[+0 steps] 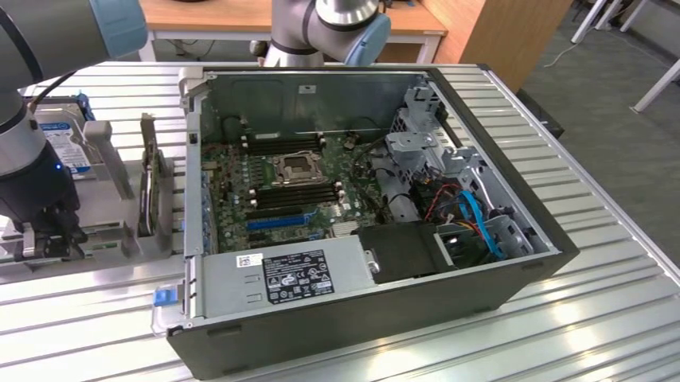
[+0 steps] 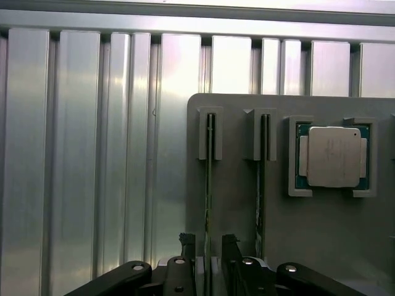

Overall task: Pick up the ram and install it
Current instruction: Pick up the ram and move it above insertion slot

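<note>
The ram (image 2: 208,185) is a thin green stick seen edge-on, standing in a slot of the grey holder (image 2: 234,123). A second thin stick (image 2: 262,185) stands in the slot beside it. My gripper (image 2: 207,243) is open right over the first stick, one finger (image 2: 185,245) on each side of its edge, with a gap showing. In the exterior view the gripper (image 1: 48,239) hangs low over the holder (image 1: 111,239) at that view's left, beside the open computer case (image 1: 361,239). Black memory slots (image 1: 292,195) lie next to the motherboard's processor socket (image 1: 292,167).
A square silver processor chip (image 2: 333,157) sits in a pocket of the holder. A hard drive (image 1: 64,147) with a blue-white label and a dark upright board (image 1: 149,187) stand on the holder. The case holds a power supply (image 1: 292,278), cables and drive cages (image 1: 425,151). Everything rests on a ribbed metal table (image 1: 595,318).
</note>
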